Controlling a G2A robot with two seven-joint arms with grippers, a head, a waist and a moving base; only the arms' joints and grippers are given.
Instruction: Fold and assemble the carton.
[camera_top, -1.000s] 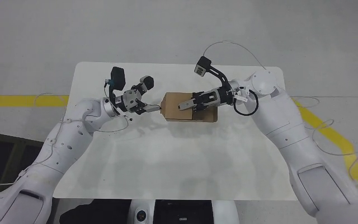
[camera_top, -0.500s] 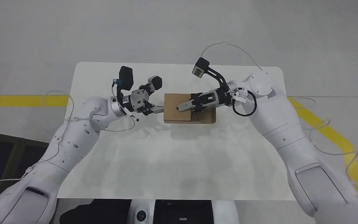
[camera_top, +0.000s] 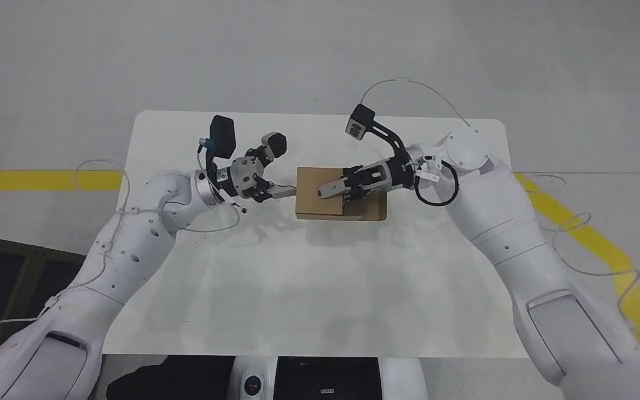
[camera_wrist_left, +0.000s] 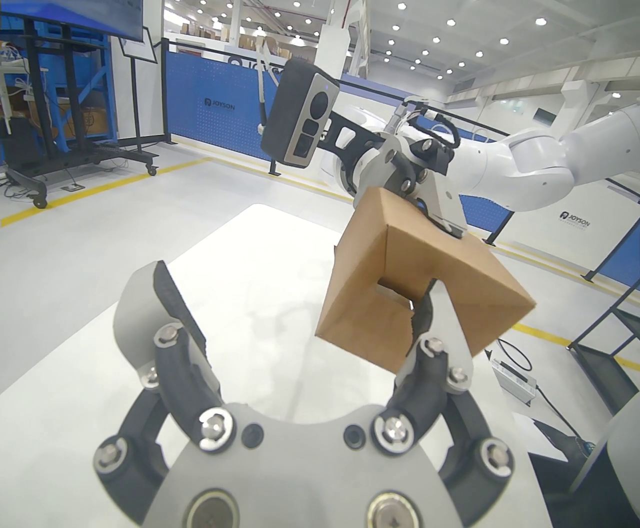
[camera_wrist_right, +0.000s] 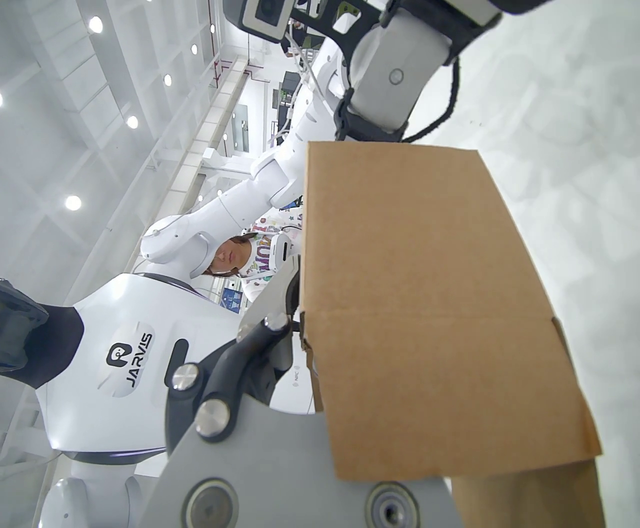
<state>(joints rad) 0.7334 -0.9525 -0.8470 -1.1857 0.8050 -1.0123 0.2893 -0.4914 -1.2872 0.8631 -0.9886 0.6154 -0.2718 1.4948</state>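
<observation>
A brown carton (camera_top: 345, 200) is held well above the white table (camera_top: 200, 300), near its far middle. My right gripper (camera_top: 335, 188) is shut on the carton's top wall; one finger (camera_wrist_right: 275, 295) lies against the outside of the carton (camera_wrist_right: 420, 300), and the other is hidden. My left gripper (camera_top: 278, 188) is open at the carton's left end. In the left wrist view one fingertip (camera_wrist_left: 437, 305) touches the end face of the carton (camera_wrist_left: 425, 260) beside a small gap between the folded flaps. The other finger (camera_wrist_left: 165, 305) stands free over the table.
The table's near half (camera_top: 320, 300) is bare white surface. A yellow floor line (camera_top: 50, 180) runs past both sides. Thin cables trail off the right arm above the table's far edge (camera_top: 420, 85).
My left gripper has moved right to the carton's left end. The end flap that stuck out to the left now lies folded flat against the carton. The right gripper has hardly moved.
</observation>
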